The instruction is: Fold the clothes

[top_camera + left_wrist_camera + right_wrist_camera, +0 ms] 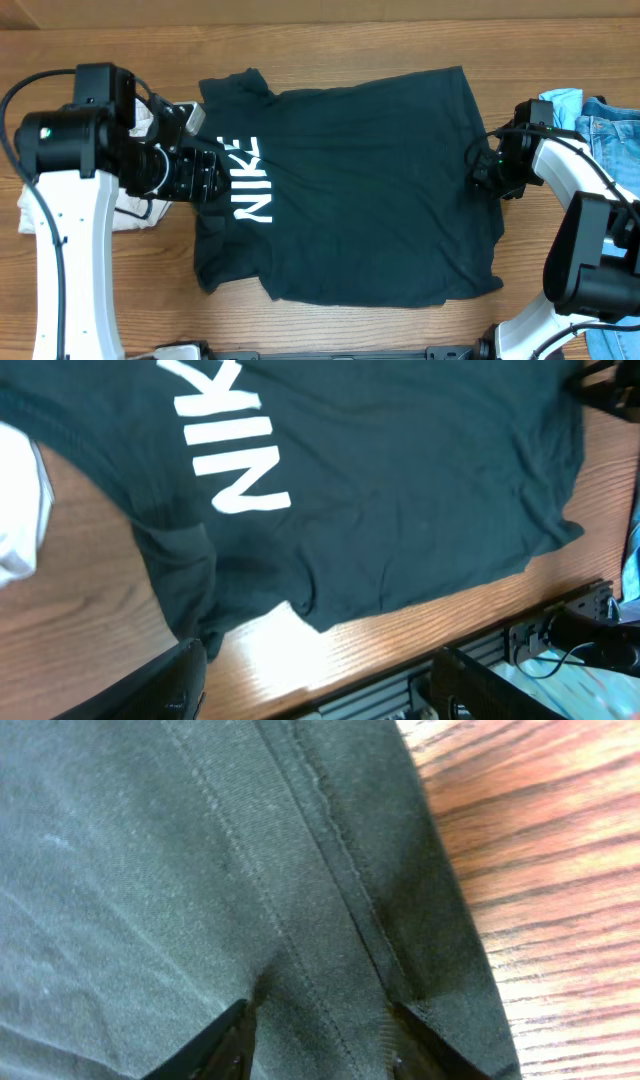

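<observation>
The left gripper (318,658) hangs spread-fingered (nothing held) above the T-shirt (360,180), which lies flat between both claws. The right gripper (318,1025) straddles the hem directly beneath it, but whether it has pinched cannot be told. The first fold seems barely begun; next comes securing the edges.

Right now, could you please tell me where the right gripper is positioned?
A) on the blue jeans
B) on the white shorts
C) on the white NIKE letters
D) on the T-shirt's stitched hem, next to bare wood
D: in the right wrist view, the right gripper straddles the T-shirt along its stitched hem, with bare table just beside it.
</observation>
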Motion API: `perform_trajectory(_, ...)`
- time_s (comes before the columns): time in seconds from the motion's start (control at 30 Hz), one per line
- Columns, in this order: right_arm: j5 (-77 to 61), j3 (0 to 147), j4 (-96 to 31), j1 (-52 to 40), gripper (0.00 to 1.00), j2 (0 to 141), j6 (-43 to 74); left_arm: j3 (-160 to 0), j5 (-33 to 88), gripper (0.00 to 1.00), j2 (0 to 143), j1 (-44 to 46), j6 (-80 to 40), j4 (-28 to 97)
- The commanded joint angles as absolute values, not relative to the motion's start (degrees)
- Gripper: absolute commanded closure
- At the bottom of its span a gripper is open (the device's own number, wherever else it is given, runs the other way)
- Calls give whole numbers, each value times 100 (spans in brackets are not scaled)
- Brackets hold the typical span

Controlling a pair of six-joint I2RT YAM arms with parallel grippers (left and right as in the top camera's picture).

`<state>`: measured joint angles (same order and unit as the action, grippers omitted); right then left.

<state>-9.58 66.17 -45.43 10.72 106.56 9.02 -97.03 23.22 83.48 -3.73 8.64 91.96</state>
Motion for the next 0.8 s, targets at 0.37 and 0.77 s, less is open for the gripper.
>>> perform_trajectory(0.37,-1037,6379,-4289,1066,84,10645,1068,-9668,2491,24,8099,-373,1076,9144)
perform_trajectory(0.77,-456,6976,-5118,1125,44,10460,1031,-9668,2493,24,8099,-373,1076,9144)
